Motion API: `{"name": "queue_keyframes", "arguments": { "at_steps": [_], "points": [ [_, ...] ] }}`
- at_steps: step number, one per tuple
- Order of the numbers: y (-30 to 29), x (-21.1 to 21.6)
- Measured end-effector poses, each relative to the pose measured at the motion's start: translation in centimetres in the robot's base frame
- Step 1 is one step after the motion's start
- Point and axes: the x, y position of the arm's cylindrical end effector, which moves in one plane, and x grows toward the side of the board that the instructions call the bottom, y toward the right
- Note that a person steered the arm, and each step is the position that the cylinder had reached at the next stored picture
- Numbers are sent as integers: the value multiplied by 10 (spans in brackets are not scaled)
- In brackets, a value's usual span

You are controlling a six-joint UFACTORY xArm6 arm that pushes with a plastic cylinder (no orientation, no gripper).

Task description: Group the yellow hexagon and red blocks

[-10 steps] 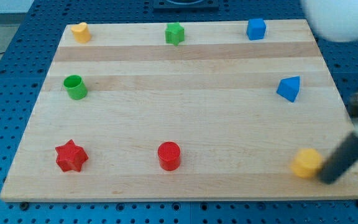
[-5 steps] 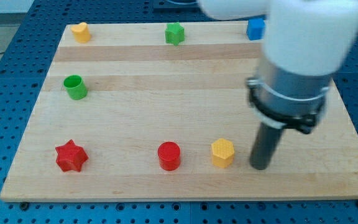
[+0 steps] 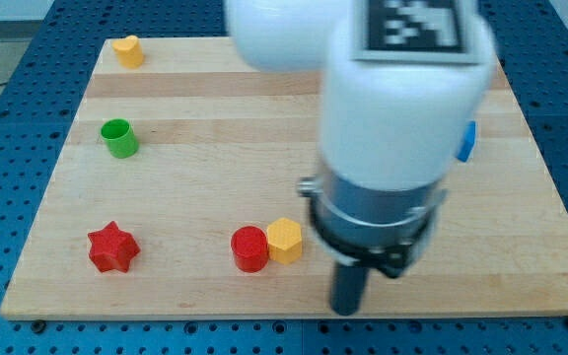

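Observation:
The yellow hexagon (image 3: 285, 240) lies near the view's bottom middle, touching the right side of the red cylinder (image 3: 249, 248). The red star (image 3: 113, 248) lies at the bottom left, well apart from them. My tip (image 3: 347, 308) rests on the board a little to the right of and below the yellow hexagon, not touching it. The arm's white body covers much of the view's upper middle and right.
A green cylinder (image 3: 118, 138) stands at the left. A second yellow block (image 3: 127, 49) sits at the top left corner. A blue block (image 3: 465, 141) peeks out at the right behind the arm. The board's bottom edge (image 3: 284, 316) is just below my tip.
The yellow hexagon has slid left from the bottom right until it touches the red cylinder, which shifted slightly left. My tip followed leftward. The arm now hides the green star and blue cube.

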Motion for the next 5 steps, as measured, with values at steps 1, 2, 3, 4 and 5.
{"name": "queue_keyframes", "arguments": {
  "at_steps": [1, 2, 3, 4, 5],
  "points": [
    [-157, 0],
    [-252, -7],
    [-251, -46],
    [-237, -56],
    [-172, -75]
  ]
}}
